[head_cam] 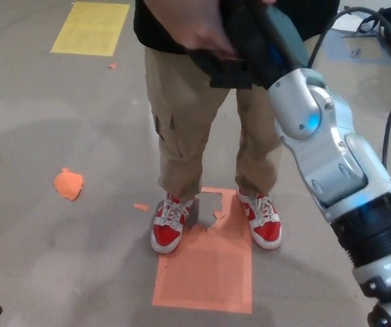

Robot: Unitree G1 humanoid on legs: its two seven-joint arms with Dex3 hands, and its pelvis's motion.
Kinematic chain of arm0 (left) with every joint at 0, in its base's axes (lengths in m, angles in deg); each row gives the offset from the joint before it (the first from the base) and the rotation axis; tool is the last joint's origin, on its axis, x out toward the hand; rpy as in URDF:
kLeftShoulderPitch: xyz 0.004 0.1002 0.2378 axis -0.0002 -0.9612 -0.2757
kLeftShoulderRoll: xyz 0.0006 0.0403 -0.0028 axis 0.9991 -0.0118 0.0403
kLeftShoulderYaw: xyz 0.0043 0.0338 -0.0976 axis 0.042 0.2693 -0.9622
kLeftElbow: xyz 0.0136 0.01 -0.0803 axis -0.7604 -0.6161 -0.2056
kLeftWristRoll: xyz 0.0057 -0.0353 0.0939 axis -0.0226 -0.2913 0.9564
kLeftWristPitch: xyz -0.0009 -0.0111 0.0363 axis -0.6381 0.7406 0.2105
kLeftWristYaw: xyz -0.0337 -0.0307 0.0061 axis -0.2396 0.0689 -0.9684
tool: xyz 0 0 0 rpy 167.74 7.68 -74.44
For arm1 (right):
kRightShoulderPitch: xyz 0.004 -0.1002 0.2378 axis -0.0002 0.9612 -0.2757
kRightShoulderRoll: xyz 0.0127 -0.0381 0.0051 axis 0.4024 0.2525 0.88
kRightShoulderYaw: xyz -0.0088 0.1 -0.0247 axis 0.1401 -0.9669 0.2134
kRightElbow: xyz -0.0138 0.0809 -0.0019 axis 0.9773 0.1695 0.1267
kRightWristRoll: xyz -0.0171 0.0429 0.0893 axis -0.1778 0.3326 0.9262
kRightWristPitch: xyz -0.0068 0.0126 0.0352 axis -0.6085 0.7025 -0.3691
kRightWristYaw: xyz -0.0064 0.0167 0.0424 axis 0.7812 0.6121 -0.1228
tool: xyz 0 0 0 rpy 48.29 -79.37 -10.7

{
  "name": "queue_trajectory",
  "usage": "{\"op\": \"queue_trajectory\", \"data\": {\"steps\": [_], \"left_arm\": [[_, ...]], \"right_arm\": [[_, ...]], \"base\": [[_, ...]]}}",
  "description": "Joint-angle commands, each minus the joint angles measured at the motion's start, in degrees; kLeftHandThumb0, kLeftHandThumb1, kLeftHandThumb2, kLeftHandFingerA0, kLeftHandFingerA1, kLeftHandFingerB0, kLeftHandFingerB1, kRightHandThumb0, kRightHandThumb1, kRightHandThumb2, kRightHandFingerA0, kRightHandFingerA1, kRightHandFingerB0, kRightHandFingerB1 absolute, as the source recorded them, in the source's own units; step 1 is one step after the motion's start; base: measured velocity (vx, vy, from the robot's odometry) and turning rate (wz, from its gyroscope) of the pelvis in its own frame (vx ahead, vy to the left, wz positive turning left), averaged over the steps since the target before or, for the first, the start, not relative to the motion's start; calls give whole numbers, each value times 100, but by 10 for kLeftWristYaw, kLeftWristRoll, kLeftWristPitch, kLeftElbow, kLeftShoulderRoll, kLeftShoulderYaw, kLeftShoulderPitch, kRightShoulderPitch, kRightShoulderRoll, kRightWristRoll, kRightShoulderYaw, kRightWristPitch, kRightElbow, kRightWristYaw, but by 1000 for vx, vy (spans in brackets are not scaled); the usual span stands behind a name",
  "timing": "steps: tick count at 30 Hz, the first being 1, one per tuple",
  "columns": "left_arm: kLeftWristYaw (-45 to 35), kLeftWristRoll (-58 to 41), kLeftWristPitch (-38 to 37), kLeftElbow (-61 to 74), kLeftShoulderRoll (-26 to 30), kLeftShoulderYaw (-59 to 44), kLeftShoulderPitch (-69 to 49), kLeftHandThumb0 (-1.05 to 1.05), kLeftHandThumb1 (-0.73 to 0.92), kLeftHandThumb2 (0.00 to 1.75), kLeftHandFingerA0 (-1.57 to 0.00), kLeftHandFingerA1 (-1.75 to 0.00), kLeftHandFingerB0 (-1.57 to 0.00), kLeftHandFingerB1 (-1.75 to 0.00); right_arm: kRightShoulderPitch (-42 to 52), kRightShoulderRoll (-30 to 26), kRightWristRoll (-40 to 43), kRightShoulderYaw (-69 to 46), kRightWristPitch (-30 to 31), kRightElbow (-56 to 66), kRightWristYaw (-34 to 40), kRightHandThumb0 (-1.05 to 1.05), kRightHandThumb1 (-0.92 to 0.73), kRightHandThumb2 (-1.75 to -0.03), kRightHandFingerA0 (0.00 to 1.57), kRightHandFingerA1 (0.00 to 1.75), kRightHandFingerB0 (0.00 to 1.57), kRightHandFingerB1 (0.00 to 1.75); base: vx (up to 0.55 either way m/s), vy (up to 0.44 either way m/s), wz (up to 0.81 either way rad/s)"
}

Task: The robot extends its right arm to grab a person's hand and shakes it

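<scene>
The person (202,116) stands at the 12 o'clock side of the view, in beige trousers, with red and white shoes (170,223) partly on an orange floor mark (209,272). The silver right arm (338,170) comes in from 4 o'clock and reaches up toward 12 o'clock. There the person's hand is closed around the black right hand, both touching at the top edge. A small orange scrap (68,183) lies at 9 o'clock.
</scene>
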Motion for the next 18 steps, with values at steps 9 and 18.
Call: {"op": "queue_trajectory", "data": {"steps": [9,18], "left_arm": [[-17,-1,-11,-9,14,-2,9,-75,73,102,-4,-32,-4,-28],[-18,4,6,-7,15,2,19,-72,72,100,-4,-33,-4,-28]], "right_arm": [[-7,-14,39,-12,16,-139,-39,-19,-77,-63,97,58,46,40],[-25,11,24,15,-34,-427,-25,-19,-71,-61,90,56,46,41]], "base": [[0,0,0],[0,0,0]]}}
